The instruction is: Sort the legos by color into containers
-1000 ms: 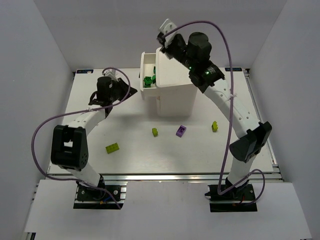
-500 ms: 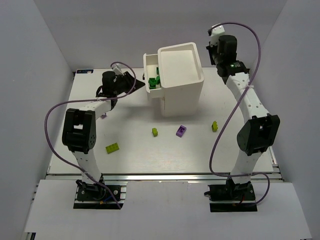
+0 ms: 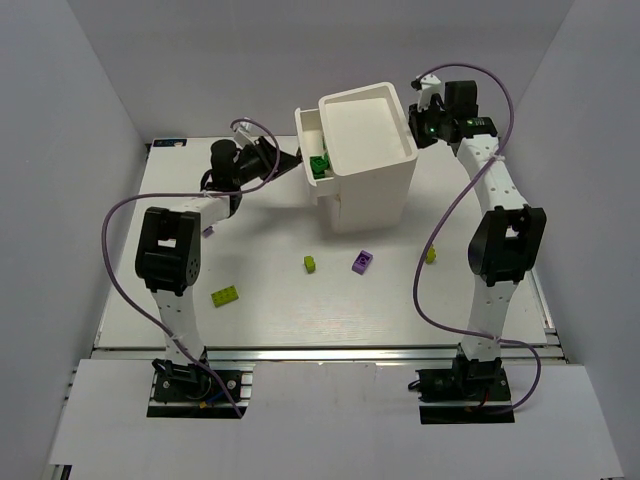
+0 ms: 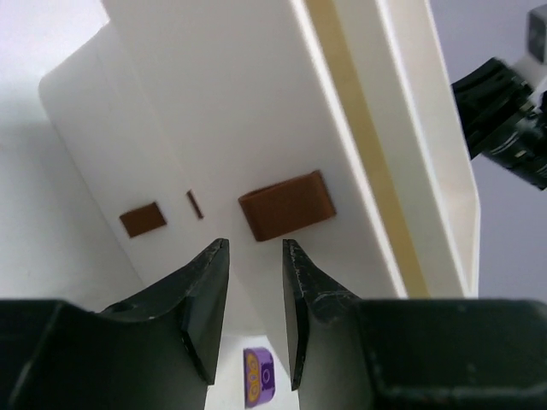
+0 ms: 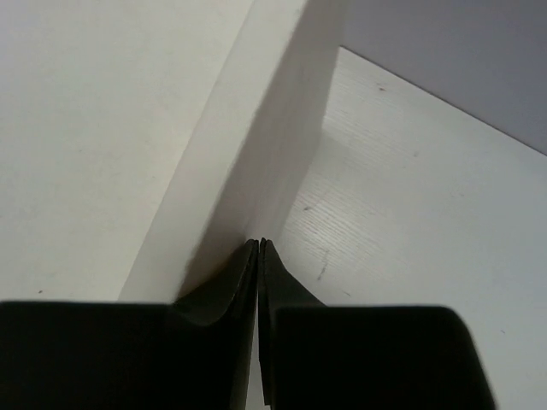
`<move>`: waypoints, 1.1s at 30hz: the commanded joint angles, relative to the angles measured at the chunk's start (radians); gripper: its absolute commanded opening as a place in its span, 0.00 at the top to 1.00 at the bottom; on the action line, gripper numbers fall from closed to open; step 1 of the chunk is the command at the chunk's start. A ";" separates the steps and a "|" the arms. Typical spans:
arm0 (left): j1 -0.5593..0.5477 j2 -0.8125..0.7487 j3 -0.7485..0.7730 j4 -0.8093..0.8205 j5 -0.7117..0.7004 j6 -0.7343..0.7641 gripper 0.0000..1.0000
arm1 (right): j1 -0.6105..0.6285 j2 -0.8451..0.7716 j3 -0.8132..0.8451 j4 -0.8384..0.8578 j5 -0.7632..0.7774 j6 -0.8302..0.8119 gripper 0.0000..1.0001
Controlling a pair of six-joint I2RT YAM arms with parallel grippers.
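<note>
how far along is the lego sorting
Done: green legos sit in the open drawer. In hand: nothing; left fingers open at a drawer knob, right fingers shut beside the cabinet. Left: three lime bricks and two purple bricks on the table.

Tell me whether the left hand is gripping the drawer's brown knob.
No, the left hand is open, and the brown knob sits just beyond its fingertips, not between them.

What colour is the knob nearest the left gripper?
The knob is reddish-brown, clearest in the left wrist view.
</note>
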 commanded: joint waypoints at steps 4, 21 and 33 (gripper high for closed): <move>-0.042 0.047 0.138 0.042 0.018 -0.034 0.58 | 0.033 0.018 0.041 -0.049 -0.328 0.033 0.91; -0.042 0.059 0.119 0.108 -0.092 -0.125 0.43 | 0.013 0.014 0.017 -0.027 -0.199 0.078 0.61; 0.035 -0.044 -0.034 0.031 -0.239 -0.197 0.34 | -0.036 -0.020 -0.061 -0.049 -0.216 0.055 0.39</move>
